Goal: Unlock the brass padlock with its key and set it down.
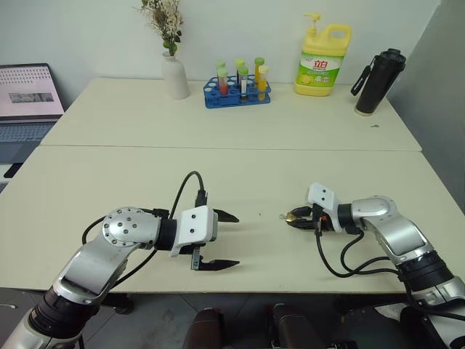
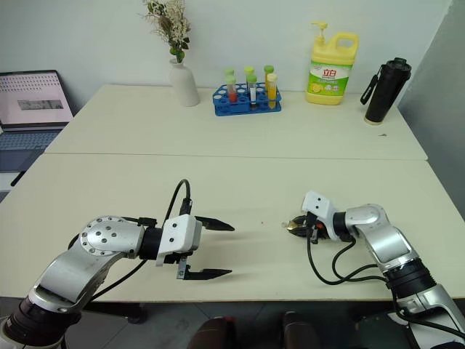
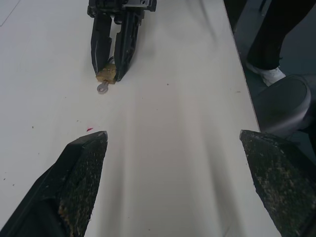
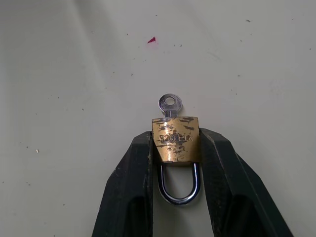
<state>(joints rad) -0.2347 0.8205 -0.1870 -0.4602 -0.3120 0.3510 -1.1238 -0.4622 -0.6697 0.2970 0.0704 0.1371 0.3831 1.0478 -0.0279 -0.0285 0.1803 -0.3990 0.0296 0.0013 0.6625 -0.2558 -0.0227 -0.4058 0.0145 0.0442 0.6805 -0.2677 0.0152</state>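
The right hand (image 4: pixel 175 163) pinches the brass padlock (image 4: pixel 176 139) low on the surface (image 1: pixel 218 167) — its key (image 4: pixel 170 104) sticks out lengthwise from the body, pointing toward the wide-open left hand (image 1: pixel 221 240), well apart.

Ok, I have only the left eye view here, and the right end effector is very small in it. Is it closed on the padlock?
Observer: Yes. In the right wrist view the right end effector clamps the brass padlock by the two sides of its body.
Operator: And where is the key?
Observer: The key sits in the padlock, with its round head sticking out away from the wrist.
Operator: Is the shackle open?
Observer: It looks closed; the shackle has both legs in the body.
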